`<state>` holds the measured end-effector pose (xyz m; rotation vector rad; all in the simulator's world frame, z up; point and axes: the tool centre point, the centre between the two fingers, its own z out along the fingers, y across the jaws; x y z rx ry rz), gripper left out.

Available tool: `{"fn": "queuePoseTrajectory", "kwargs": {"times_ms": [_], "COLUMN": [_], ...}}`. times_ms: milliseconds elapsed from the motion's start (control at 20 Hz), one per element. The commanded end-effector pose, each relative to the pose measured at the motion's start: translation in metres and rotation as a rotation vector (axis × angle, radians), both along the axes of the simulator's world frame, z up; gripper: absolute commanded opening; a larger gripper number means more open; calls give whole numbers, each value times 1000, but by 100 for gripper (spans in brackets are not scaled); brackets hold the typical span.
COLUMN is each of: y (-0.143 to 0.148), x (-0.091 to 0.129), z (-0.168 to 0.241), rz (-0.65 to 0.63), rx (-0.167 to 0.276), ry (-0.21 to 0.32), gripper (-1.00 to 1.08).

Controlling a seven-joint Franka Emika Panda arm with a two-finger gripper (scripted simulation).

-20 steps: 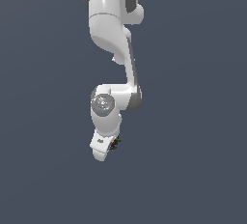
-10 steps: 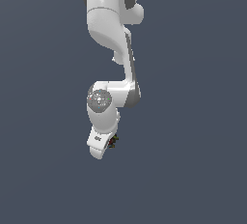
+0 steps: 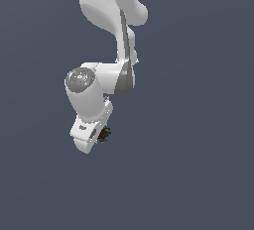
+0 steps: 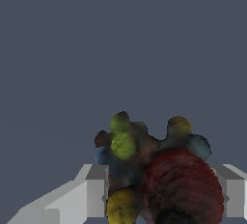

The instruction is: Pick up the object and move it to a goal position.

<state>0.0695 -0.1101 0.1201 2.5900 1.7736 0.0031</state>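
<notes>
The object (image 3: pixel 104 135) is a tiny dark lumpy thing with a red centre and yellow, green and blue specks. In the exterior view it peeks out beside the white hand of the arm. In the wrist view the object (image 4: pixel 154 175) sits between my two grey fingers (image 4: pixel 91 194), which press on it from both sides. My gripper (image 4: pixel 161 194) is shut on it. In the exterior view the fingers are hidden behind the hand and my gripper (image 3: pixel 101 137) shows only as the hand's end.
The white arm (image 3: pixel 99 85) hangs from above in the exterior view. A plain grey-blue surface (image 3: pixel 198 174) fills the background in both views.
The arm has shifted to the exterior view's left and a little upward, carrying the object with it. The grip has not changed.
</notes>
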Motion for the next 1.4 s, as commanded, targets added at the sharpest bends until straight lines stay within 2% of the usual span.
{"fn": "queuePoseTrajectory", "kwargs": {"times_ms": [0, 750, 1050, 1350], "y": [-15, -100, -119, -124], "x": [-5, -32, -36, -37], "z": [26, 168, 197, 206], "rz": [0, 1, 0, 0], "rx": [0, 2, 2, 2], "ry": [-2, 1, 2, 3], "gripper": [-100, -100, -100, -100]}}
